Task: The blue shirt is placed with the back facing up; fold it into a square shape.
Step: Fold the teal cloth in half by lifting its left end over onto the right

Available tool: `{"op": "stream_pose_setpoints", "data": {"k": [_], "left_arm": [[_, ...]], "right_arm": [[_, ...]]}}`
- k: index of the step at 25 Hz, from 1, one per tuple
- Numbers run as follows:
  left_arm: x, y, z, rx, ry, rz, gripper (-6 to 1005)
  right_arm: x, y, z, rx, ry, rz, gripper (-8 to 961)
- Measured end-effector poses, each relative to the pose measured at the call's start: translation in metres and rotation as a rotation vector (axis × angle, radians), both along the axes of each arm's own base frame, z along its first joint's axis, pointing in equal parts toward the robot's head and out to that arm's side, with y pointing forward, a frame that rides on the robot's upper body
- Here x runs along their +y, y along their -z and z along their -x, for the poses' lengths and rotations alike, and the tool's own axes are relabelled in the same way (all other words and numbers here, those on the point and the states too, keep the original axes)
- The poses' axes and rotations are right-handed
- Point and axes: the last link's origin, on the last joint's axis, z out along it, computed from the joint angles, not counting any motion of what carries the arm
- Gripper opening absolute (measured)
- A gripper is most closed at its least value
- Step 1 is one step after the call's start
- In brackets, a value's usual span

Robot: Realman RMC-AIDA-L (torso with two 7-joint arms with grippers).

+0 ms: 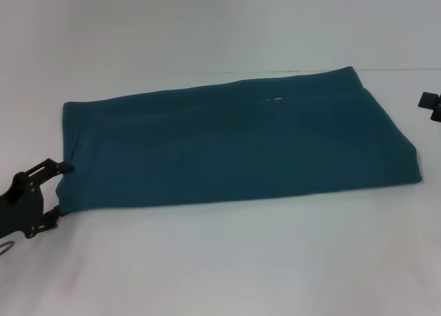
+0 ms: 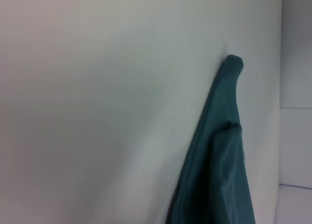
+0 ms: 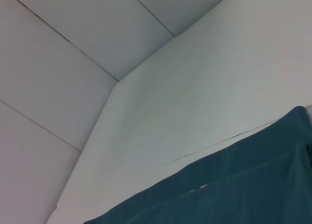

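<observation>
The blue shirt (image 1: 234,147) lies flat on the white table (image 1: 227,261), folded lengthwise into a long band with its plain side up. My left gripper (image 1: 60,191) is low at the shirt's left end, open, one finger by the upper part of that edge and one by the near corner. Nothing is held between them. Only a small black piece of my right gripper (image 1: 431,106) shows, just beyond the shirt's far right corner. The left wrist view shows the layered end of the shirt (image 2: 219,160). In the right wrist view the shirt's (image 3: 234,194) far edge is visible.
A thin seam in the white table runs just behind the shirt. Beyond the table is a pale tiled wall (image 3: 58,87). Bare tabletop stretches in front of the shirt toward me.
</observation>
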Motion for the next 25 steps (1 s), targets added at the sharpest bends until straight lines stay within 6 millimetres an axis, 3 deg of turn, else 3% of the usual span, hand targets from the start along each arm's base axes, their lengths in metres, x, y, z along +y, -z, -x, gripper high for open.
{"op": "stream_pose_setpoints", "data": {"k": [25], "left_arm": [[0.025, 0.012, -0.020, 0.051, 0.084, 0.042, 873]], "right_arm": [[0.001, -0.004, 0.000, 0.008, -0.001, -0.025, 702]]}}
